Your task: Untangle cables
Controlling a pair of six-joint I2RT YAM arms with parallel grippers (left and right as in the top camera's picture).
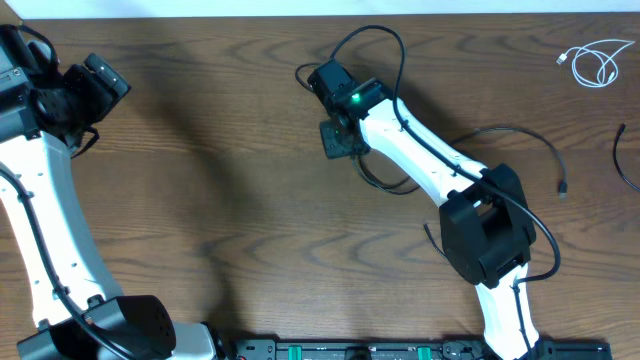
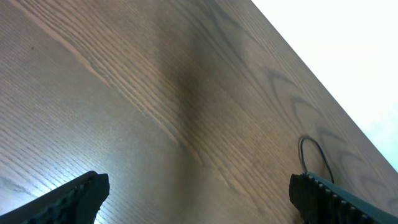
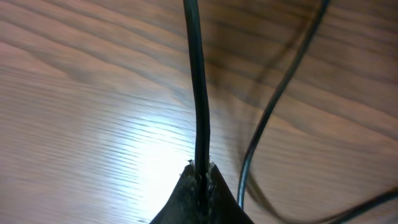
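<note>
The right gripper (image 3: 199, 169) is pinching its fingers fully together on a black cable (image 3: 199, 81), and the wrist view is showing the cable entering between the fingertips and running straight away from them across the wooden worktop (image 1: 220, 150). A second black cable (image 3: 280, 99) is curving just beside the held one on its right, apart from the fingers and not touching them in this view. In the overhead view this gripper is sitting near the middle of the worktop, slightly toward the far edge, with its arm reaching in from the near right. The other part of the held cable (image 1: 545, 145) is arching across the worktop to the right of that arm, well apart from the gripper, with its small plug end lying toward the near side. A further black cable (image 1: 620, 160) is showing only in part at the right edge of the overhead view. The white cable (image 1: 597, 62) is lying loosely coiled in the far right corner, well apart from both grippers. The left gripper (image 2: 199, 193) is standing with its fingers spread wide and nothing between them, hovering over bare wood at the far left, well apart from every cable described here.
</note>
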